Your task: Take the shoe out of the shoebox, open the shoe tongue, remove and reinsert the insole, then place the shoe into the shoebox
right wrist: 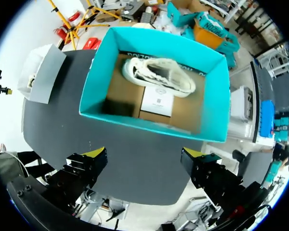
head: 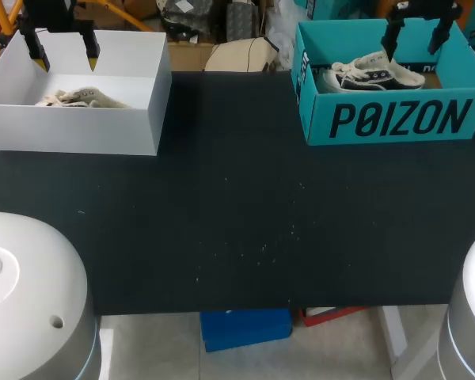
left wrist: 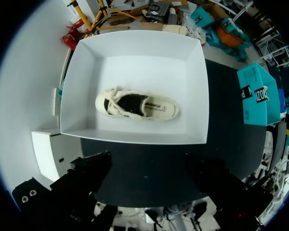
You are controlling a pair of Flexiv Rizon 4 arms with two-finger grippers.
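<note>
A white shoebox [head: 111, 131] stands at the table's far left, and a cream shoe [head: 81, 98] lies flat in it. In the left wrist view that shoe [left wrist: 137, 104] rests on its sole in the box [left wrist: 195, 86], cream inside. My left gripper [head: 65, 54] hangs open above this box, holding nothing. At the far right a teal shoebox [head: 396, 119] holds a white and navy shoe [head: 372, 73]. My right gripper [head: 416, 38] hovers open above it. From the right wrist the shoe [right wrist: 159, 74] lies against the far wall of the teal box [right wrist: 149, 126].
A white card [right wrist: 157, 101] lies on the brown floor of the teal box beside the shoe. The black table top [head: 237, 222] stretches between the two boxes down to its front edge. My arms' white bases [head: 28, 301] fill the near corners.
</note>
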